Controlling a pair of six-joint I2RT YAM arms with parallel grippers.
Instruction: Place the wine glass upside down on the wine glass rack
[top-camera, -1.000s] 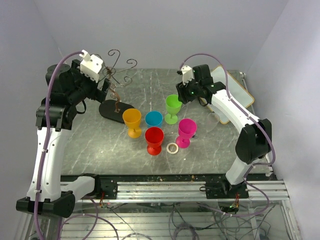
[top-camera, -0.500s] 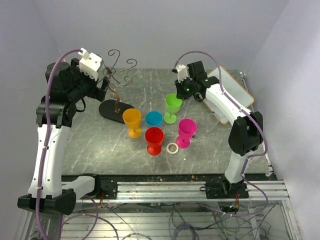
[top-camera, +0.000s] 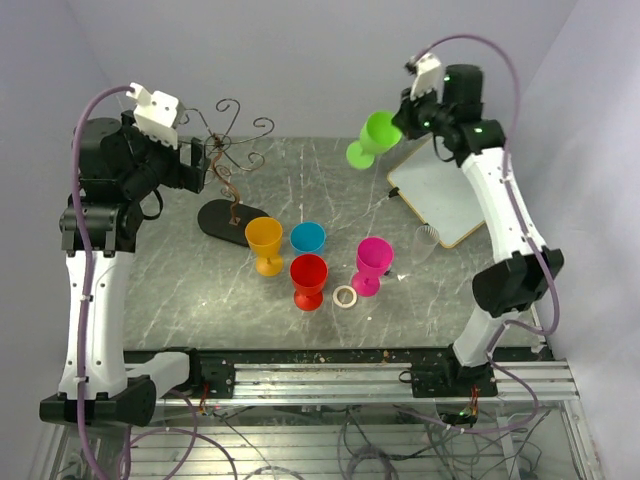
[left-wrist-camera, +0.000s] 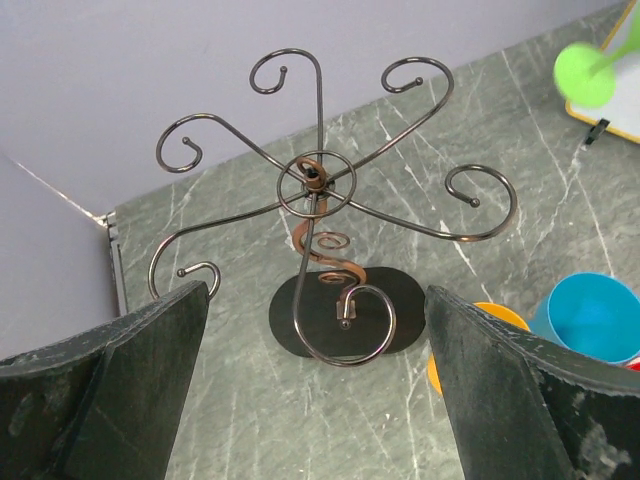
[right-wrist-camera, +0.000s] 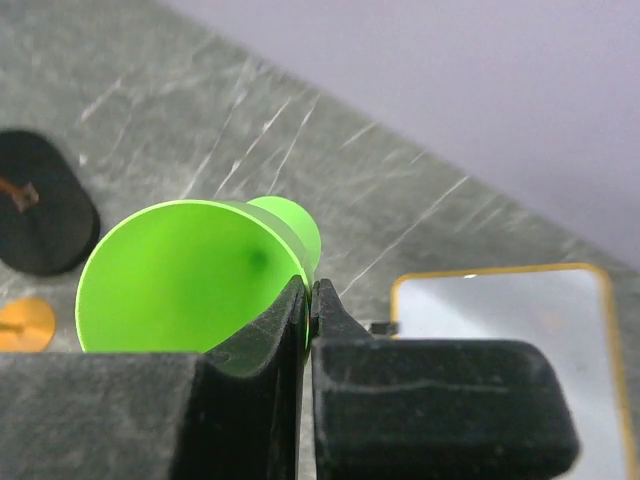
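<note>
So the right gripper (right-wrist-camera: 308, 300) had its two fingers pressed together on the rim of the bright green plastic wine glass (right-wrist-camera: 190, 275), pinching the wall of the bowl. The glass hung out in front of those fingers up in the air, tipped on its side, well apart from the thin dark wire wine glass rack (left-wrist-camera: 316, 180). That rack, with its curly arms, twisted stem and flat black oval base, stood upright just ahead of the left gripper (left-wrist-camera: 315, 292), framed between its widely spread fingers. Below both sets of fingers was the grey marbled table (top-camera: 200, 290), with orange (top-camera: 265, 240), blue (top-camera: 308, 237), red (top-camera: 309, 276) and pink (top-camera: 372, 262) goblets clustered on it. Under the right fingers lay a white board with an orange rim (top-camera: 445, 195). Plain pale lilac walls (top-camera: 300, 60) boxed it all in.
</note>
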